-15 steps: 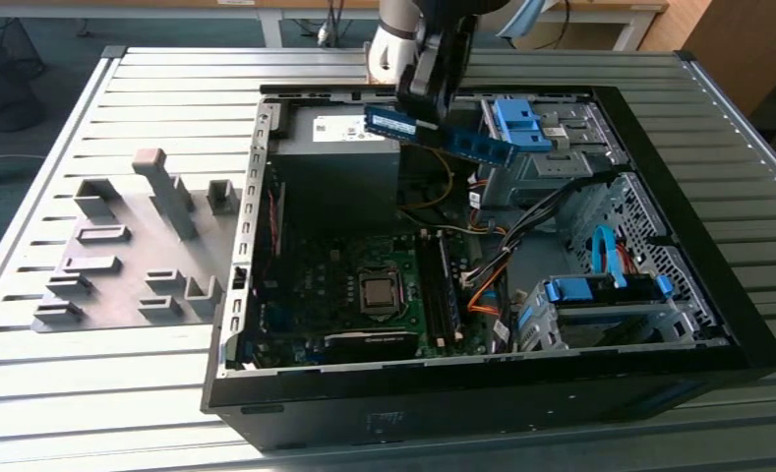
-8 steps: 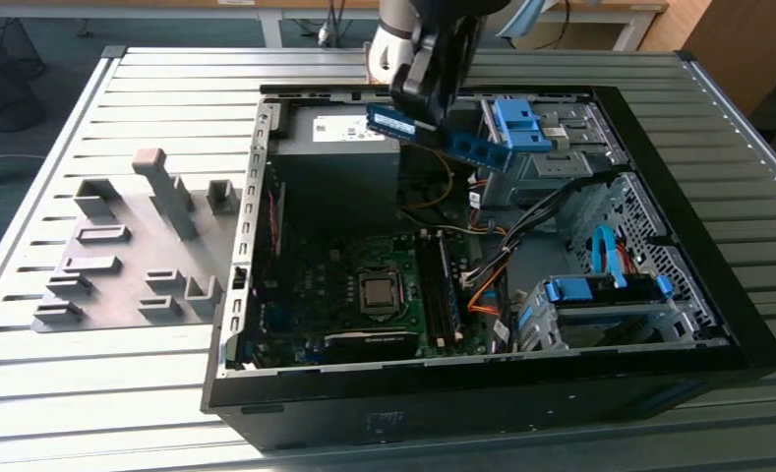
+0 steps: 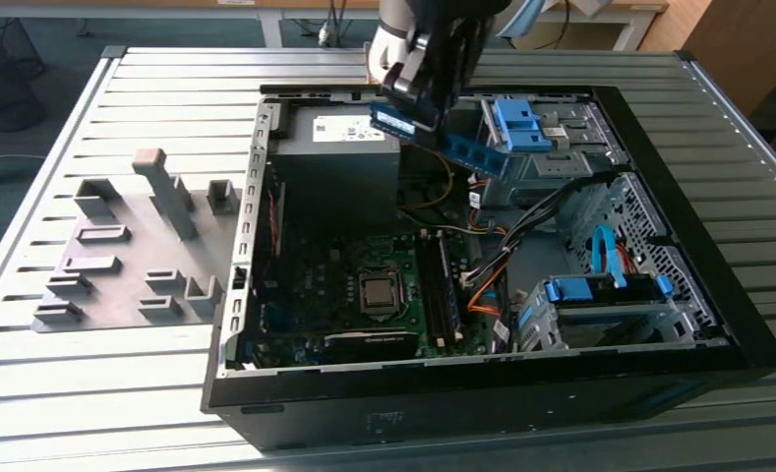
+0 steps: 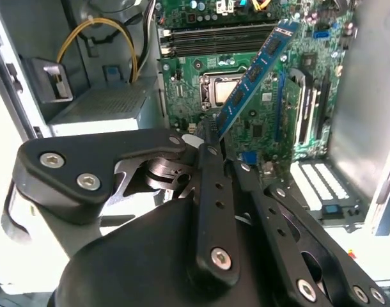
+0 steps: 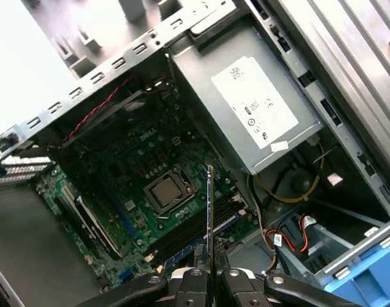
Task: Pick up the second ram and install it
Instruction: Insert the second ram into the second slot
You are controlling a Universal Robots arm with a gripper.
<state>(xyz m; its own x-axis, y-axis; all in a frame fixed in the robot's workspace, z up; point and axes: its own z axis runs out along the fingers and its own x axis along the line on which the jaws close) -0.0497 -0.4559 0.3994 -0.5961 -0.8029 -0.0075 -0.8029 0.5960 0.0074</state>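
Observation:
My gripper (image 3: 411, 116) hangs over the back of the open computer case (image 3: 742, 324), shut on the middle of the second ram (image 3: 473, 149), a narrow blue-green stick with dark chips. In the second wrist view the ram (image 4: 252, 73) slants out from between the fingers (image 4: 208, 169) above the motherboard (image 4: 272, 128). The first wrist view has the ram (image 5: 209, 204) edge-on, rising from the gripper (image 5: 210, 263) at an angle to the memory slots (image 5: 195, 235) beside the processor socket (image 5: 164, 192). The stick is held in the air, well above the slots (image 3: 443, 290).
A grey power supply (image 3: 341, 138) and blue drive brackets (image 3: 519, 123) flank the gripper. Orange and black cables (image 3: 486, 285) run beside the slots, with a blue-clipped drive cage (image 3: 598, 295) nearby. A grey fixture plate with upright holder blocks (image 3: 139, 246) lies at the exterior view's left.

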